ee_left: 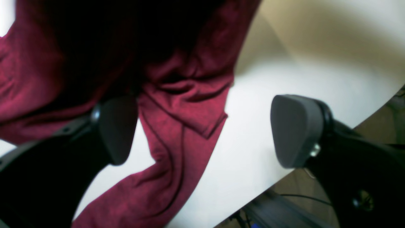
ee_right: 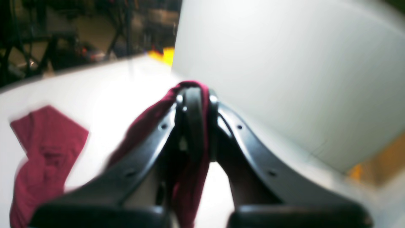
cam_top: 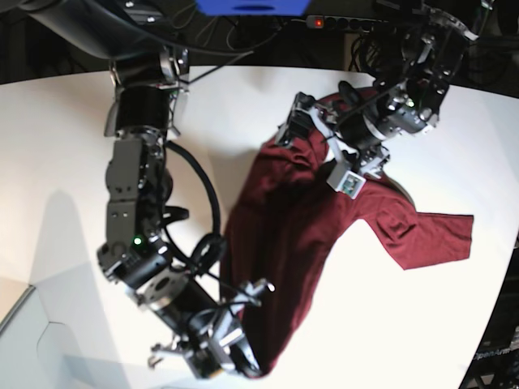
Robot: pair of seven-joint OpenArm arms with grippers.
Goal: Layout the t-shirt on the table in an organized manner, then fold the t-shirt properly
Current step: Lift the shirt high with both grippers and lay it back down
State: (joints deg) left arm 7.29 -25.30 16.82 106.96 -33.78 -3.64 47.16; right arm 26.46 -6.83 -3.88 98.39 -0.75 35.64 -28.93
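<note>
one maroon t-shirt (cam_top: 284, 219) is rumpled, partly lifted off the white surface (cam_top: 57, 154), sleeve out toward the right edge. right gripper (cam_top: 247, 356), at left, pinches the shirt's hem. left gripper (cam_top: 312, 121), jaws spread, hovers over the collar end. dark, cluttered room behind.

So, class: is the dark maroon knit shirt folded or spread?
Neither: the dark maroon knit shirt lies rumpled, one sleeve out flat.
</note>
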